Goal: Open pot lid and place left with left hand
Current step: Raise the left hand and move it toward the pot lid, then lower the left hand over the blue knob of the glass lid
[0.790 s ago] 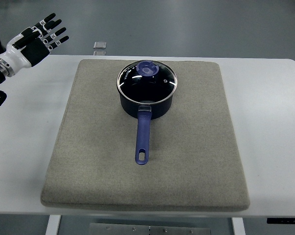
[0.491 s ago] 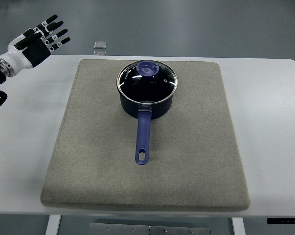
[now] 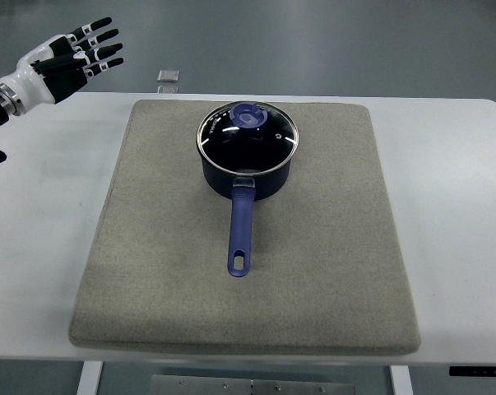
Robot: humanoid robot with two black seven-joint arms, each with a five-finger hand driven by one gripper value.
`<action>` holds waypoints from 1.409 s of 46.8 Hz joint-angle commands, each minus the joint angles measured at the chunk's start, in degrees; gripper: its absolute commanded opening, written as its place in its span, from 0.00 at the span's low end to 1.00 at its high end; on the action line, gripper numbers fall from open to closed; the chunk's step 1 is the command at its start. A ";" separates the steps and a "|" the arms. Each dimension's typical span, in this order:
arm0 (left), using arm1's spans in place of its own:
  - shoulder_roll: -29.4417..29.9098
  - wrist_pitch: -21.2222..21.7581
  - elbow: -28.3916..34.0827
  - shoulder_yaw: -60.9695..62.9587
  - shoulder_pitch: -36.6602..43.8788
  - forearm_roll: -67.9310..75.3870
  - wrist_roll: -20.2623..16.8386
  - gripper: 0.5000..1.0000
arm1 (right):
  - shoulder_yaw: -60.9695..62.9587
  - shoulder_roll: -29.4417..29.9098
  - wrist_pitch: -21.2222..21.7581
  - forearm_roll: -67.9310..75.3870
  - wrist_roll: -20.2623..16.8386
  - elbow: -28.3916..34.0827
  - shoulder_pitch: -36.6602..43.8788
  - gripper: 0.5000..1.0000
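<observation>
A dark blue saucepan [image 3: 248, 174] stands on a grey mat [image 3: 330, 247], its blue handle [image 3: 240, 234] pointing toward me. A glass lid [image 3: 248, 136] with a blue knob [image 3: 248, 116] sits closed on the pot. My left hand [image 3: 75, 56] hovers at the far upper left, over the table's back edge, well left of the pot. Its fingers [image 3: 99, 51] are spread and hold nothing. The right arm is out of view.
The mat lies on a white table [image 3: 42, 206]. A small grey square object [image 3: 169, 76] lies just behind the table's back edge. Bare mat lies left and right of the pot.
My left hand has shifted slightly right and away from me, fingers now pointing more to the right. The pot and lid have not moved.
</observation>
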 commanded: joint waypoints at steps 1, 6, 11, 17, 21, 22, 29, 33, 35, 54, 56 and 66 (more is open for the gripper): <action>-0.02 0.02 0.03 0.07 -2.01 10.16 -4.74 0.96 | 0.00 0.00 0.00 -0.04 0.01 0.00 0.09 0.83; -0.54 0.02 -0.06 0.16 -3.59 19.84 -6.24 0.95 | 0.00 0.00 0.00 -0.04 0.01 0.00 0.09 0.83; -1.86 0.02 -1.11 0.25 -5.70 30.47 -6.24 0.95 | 0.00 0.00 0.09 -0.04 0.01 0.09 0.09 0.83; -3.53 0.02 -4.01 0.33 -6.93 41.55 -6.24 0.95 | 0.00 0.00 0.09 -0.04 0.01 0.09 0.09 0.83; -3.71 0.02 -6.38 0.42 -8.43 47.44 -6.15 0.95 | 0.00 0.00 0.09 -0.04 0.01 0.09 0.09 0.83; -3.97 0.02 -6.91 0.68 -8.69 48.84 -6.15 0.95 | 0.00 0.00 0.09 -0.04 0.01 0.09 0.09 0.83; -5.29 0.13 -8.58 5.42 -12.73 56.33 -6.24 0.94 | 0.00 0.00 0.09 -0.04 0.01 0.09 0.09 0.83; -5.38 0.13 -9.81 8.59 -15.54 57.03 -6.24 0.94 | 0.00 0.00 0.09 -0.04 0.01 0.09 0.09 0.83; -5.99 0.22 -10.25 10.26 -17.12 57.12 -6.24 0.94 | 0.00 0.00 0.09 -0.04 0.01 0.09 0.09 0.83; -13.72 6.28 -8.41 33.19 -29.25 57.74 -6.06 0.95 | 0.00 0.00 0.09 -0.04 0.01 0.09 0.09 0.83; -14.43 6.98 -7.71 35.74 -30.13 57.74 -6.06 0.95 | 0.00 0.00 0.09 -0.04 0.01 0.09 0.09 0.83; -16.89 7.51 -6.21 38.57 -30.93 57.74 -6.06 0.87 | 0.00 0.00 0.09 -0.04 0.01 0.09 0.09 0.83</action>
